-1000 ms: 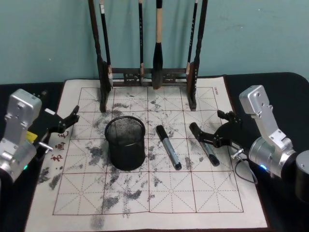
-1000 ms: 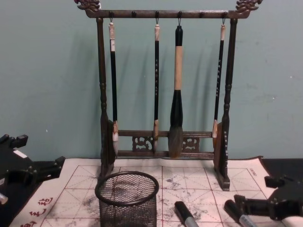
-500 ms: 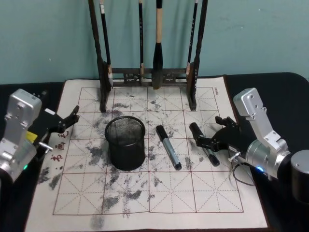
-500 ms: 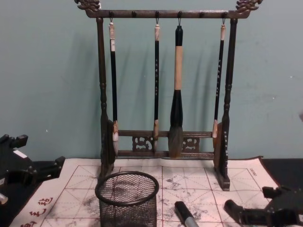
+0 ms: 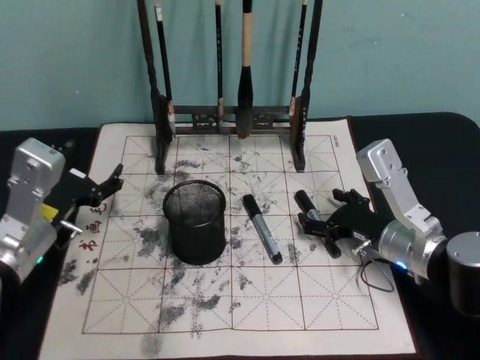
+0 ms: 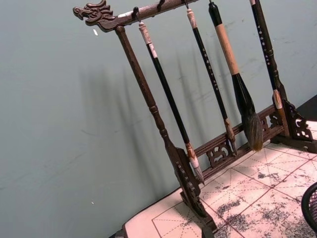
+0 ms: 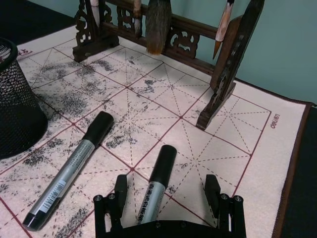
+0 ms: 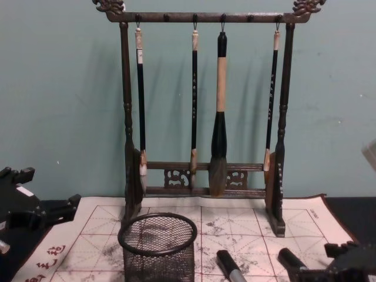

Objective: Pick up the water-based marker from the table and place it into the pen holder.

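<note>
Black-capped, grey-barrelled water-based marker (image 7: 153, 184) lies flat on the mat (image 5: 300, 300) covering the counter (image 5: 442, 135), directly between the right arm's (image 5: 409, 225) jaws.

- Right jaws: spread wide, one finger on each side of the barrel, neither seen touching it. The barrel sits off-centre, closer to one finger than the other.
- Long axis: runs roughly along the jaws' own reach line, cap end pointing away from the wrist and tail end passing under the palm. The closing direction therefore crosses the barrel, which is the right orientation for a pinch.
- Height: the fingertips look low, near the mat. I cannot tell whether they touch it.
- Second marker (image 5: 262, 228): lies on the mat to the left of the jaws, well apart from them, with its axis roughly parallel to the first.
- Pen holder (image 5: 196, 240): stands upright farther left, beyond that second marker and just beside it.
- Left arm (image 5: 30, 202): parked at the mat's left edge with its jaws apart, much farther from the straddled marker.

Judgement: the right arm is clearly the nearer one. Because of the off-centre barrel, one finger will probably touch first and nudge the marker sideways.
</note>
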